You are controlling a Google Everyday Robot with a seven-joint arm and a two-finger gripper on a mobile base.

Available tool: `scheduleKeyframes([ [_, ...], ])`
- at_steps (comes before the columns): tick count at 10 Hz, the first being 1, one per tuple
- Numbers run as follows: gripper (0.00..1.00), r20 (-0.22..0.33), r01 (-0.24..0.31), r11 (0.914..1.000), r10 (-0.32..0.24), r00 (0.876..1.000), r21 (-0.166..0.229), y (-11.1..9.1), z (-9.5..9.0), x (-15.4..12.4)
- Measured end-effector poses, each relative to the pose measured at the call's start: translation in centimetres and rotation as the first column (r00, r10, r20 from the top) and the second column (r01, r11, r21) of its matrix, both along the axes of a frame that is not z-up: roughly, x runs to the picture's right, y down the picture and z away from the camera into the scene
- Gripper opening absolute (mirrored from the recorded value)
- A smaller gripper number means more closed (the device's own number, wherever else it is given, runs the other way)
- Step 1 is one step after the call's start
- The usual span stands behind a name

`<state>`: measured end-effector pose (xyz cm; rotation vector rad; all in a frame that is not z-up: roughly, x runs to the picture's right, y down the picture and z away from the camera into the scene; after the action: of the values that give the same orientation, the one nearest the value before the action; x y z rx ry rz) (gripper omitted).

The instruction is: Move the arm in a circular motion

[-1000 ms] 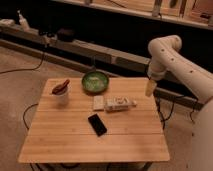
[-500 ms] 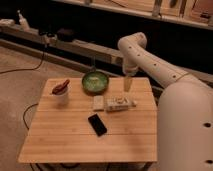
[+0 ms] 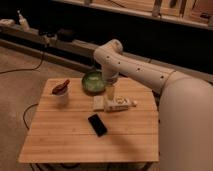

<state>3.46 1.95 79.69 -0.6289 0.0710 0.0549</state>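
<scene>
White arm (image 3: 136, 69) reaches from the right edge to mid-frame, its gripper (image 3: 109, 92), open or closed I cannot tell, hanging above the table (image 3: 75, 137) beside the green bowl (image 3: 92, 82); circle likely unfinished.

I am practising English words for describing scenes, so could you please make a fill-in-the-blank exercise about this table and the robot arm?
1. The gripper of the white arm points ____ toward the wooden table.
2. Beside the gripper stands a bowl of ____ colour.
3. The phone lies nearer the camera than the bowl, and its colour is ____.

Missing words: down; green; black.
</scene>
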Motion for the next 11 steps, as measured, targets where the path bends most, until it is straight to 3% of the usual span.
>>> scheduleKeyframes([
  [1,0.80,0.064,0.038,0.9991,-0.037,0.997,-0.017,2.3,-2.2,-1.4],
  [3,0.80,0.147,0.069,0.9966,-0.062,0.987,-0.044,6.0,-5.7,-1.6],
  [5,0.80,0.149,-0.016,0.9964,0.029,0.988,-0.084,9.0,-8.3,1.9],
  [6,0.80,0.138,-0.043,0.9945,0.056,0.989,-0.095,9.7,-8.8,3.1],
  [8,0.80,0.038,-0.166,0.9789,0.172,0.984,-0.119,12.1,-9.9,10.1],
  [9,0.80,-0.002,-0.201,0.9734,0.202,0.979,-0.109,12.2,-10.0,12.6],
  [11,0.80,-0.099,-0.271,0.9612,0.265,0.959,-0.054,10.4,-9.6,18.7],
])
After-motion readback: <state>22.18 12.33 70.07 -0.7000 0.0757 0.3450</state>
